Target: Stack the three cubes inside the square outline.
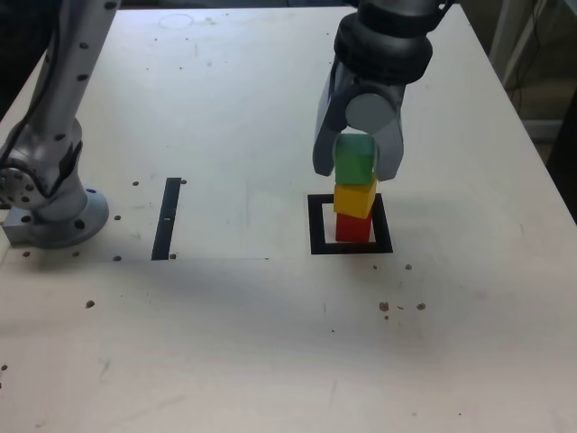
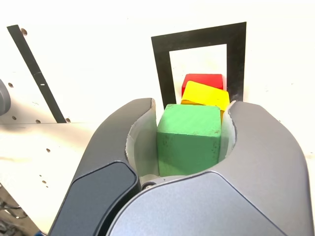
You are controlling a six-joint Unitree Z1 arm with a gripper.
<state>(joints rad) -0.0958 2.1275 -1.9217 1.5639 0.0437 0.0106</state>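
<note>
My gripper is shut on the green cube, one grey finger on each side of it. The cube hangs directly over the yellow cube, which sits slightly askew on the red cube. I cannot tell whether green rests on yellow or hovers just above it. The red cube stands inside the square outline. In the wrist view the green cube fills the gripper. Beyond it show the yellow cube, the red cube and the square outline.
A narrow black strip lies on the pale table at the exterior view's left of the outline, and shows in the wrist view too. The arm's grey base stands at the table's left edge. The table's right edge runs well away from the stack.
</note>
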